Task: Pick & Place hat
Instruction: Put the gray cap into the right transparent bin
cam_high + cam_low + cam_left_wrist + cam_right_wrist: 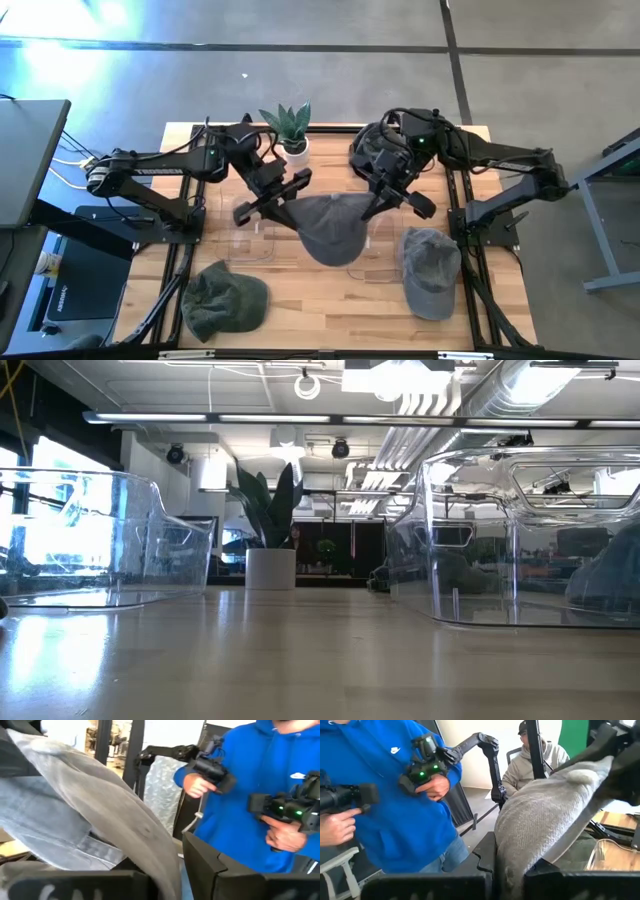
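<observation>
Pale wooden table (330, 300) on a grey concrete floor, a potted green plant (288, 128) at the far edge, clear plastic bins (520, 540) standing on the boards. Beyond the table, seen from both wrist cameras, a person in a blue hoodie (260, 795) gripping two black hand controllers, and a second seated person in a pale hoodie (532, 760).

Held between the arms over the table's middle: a grey fabric cap (330, 228), stretched from side to side, so its long axis runs from one gripper to the other. Left gripper (275, 195) pinching the cap's left edge; right gripper (392, 195) clamped on the right edge, cloth bunched between the fingers in each wrist view. Both about equally near, meeting the cap from the far side and reaching inward, nearly level, forearms angled toward the centre.

Lying apart on the near boards: a dark green cap (225, 300) to the left, a second grey cap (430, 270) to the right.

Likely next: right gripper letting go and regripping the cap, still held up.
</observation>
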You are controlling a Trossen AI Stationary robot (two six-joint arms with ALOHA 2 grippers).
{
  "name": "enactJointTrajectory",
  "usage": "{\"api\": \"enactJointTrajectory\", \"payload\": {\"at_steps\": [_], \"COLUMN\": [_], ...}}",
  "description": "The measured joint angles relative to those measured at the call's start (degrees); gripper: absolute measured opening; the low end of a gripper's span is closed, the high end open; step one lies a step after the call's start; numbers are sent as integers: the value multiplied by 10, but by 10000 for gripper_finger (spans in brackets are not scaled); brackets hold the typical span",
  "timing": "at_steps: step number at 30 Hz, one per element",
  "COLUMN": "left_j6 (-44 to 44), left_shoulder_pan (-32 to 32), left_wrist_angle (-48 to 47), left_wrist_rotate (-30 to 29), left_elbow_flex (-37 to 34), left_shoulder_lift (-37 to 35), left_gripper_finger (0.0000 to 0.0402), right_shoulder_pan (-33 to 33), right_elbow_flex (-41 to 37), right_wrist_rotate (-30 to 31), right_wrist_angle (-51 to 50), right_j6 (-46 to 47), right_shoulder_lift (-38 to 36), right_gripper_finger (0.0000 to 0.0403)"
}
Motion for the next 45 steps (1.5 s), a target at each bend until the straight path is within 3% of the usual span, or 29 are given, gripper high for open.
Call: {"api": "enactJointTrajectory", "payload": {"at_steps": [9, 15, 17, 23, 27, 31, 34, 38, 41, 45], "left_j6": [9, 11, 5, 3, 4, 4, 4, 4, 4, 4], "left_shoulder_pan": [0, 0, 0, 0, 0, 0, 0, 0, 0, 0], "left_wrist_angle": [56, 105, 113, 115, 114, 114, 114, 114, 115, 115], "left_wrist_rotate": [-30, -26, -29, -50, -76, -84, -90, -92, -91, -81], "left_elbow_flex": [0, 0, 0, 0, 0, 0, 0, 0, 0, 0], "left_shoulder_lift": [14, 19, 17, 18, 18, 18, 18, 18, 18, 18], "left_gripper_finger": [67, 10, 7, 3, 3, 2, 1, 1, 1, 1], "right_shoulder_pan": [0, 0, 0, -4, -4, -4, -4, -4, -4, -5], "right_elbow_flex": [0, 0, 0, 0, 1, 0, 0, 0, 0, 0], "right_wrist_rotate": [1, 2, 1, -18, 7, -4, -64, -166, -178, -181], "right_wrist_angle": [5, 11, 17, 69, 86, 93, 123, 241, 273, 241], "right_j6": [-5, 23, 55, 141, 150, 156, 175, 290, 340, 327], "right_shoulder_lift": [2, 2, 3, 5, 23, 48, 57, 59, 58, 59], "right_gripper_finger": [16, 33, 45, 125, 189, 229, 234, 219, 206, 198]}}
